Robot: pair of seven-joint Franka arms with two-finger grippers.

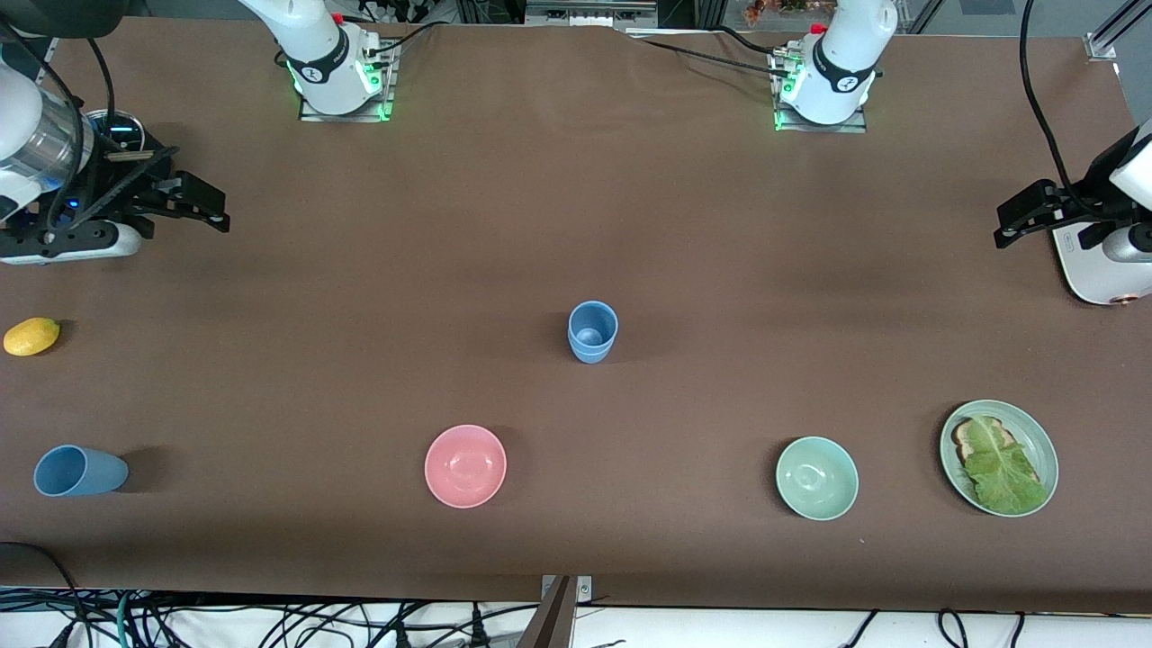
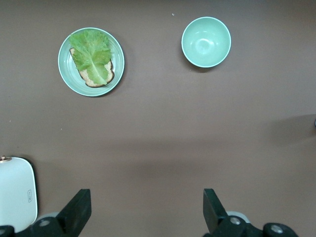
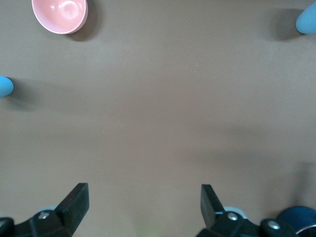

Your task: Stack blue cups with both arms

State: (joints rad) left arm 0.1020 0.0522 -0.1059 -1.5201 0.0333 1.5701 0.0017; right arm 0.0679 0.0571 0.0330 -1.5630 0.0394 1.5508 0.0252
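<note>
A light-blue cup stands upright at the table's middle; a line round its side looks like the rim of a second cup that it sits in. It shows at the edge of the right wrist view. Another blue cup lies on its side near the front edge at the right arm's end, also in the right wrist view. My right gripper is open and empty, up over the right arm's end. My left gripper is open and empty over the left arm's end.
A pink bowl, a mint-green bowl and a green plate with toast and lettuce stand along the front. A lemon and a dark-blue saucepan are at the right arm's end. A white toaster is under the left gripper.
</note>
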